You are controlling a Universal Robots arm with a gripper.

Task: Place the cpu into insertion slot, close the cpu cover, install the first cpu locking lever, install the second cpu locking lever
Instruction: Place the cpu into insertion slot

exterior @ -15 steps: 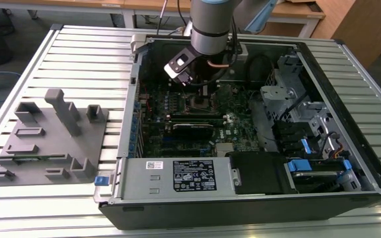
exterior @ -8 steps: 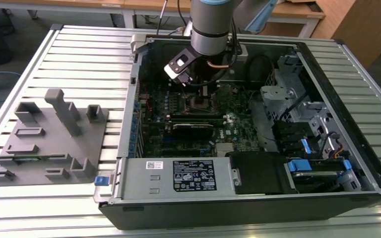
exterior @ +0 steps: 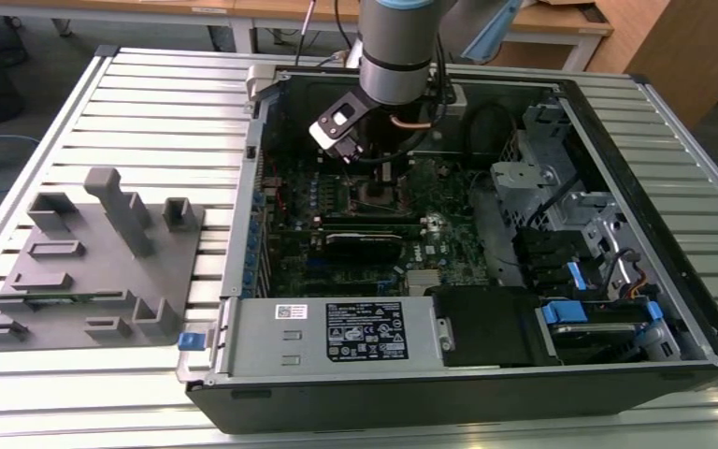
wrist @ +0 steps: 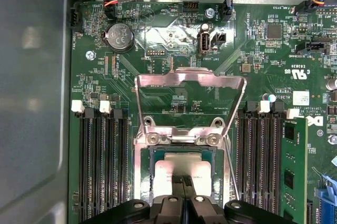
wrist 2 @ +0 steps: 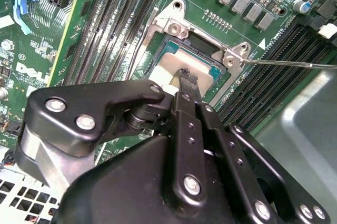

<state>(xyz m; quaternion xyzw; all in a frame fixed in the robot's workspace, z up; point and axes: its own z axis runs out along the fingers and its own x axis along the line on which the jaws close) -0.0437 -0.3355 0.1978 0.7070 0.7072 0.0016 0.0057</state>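
1. The cpu (wrist: 181, 164) lies flat in its socket, silver-tan top up, in the middle of the motherboard (wrist: 253, 50). It looks seated to me, so I'd call step one about done.
2. Right on it is the tool (wrist: 182, 179), fingers drawn narrow, practically together, tips at the chip's top face. I can't tell whether they touch it or hover just above.
3. The cpu cover (wrist: 190, 78) stands swung up off the socket, bare board showing through its window. It's not closed yet.
4. A thin locking lever (wrist 2: 287, 65) juts out loose just beside the socket, not latched down. By my reckoning the cover and both levers are left to do.
5. Stepping back to the exterior view, the arm (exterior: 399, 56) hangs down from the upper middle of the frame into the open computer case (exterior: 459, 402). The case lies on the slatted surface (exterior: 147, 103), with a grey fixture block (exterior: 97, 262) well apart at the exterior view's left.
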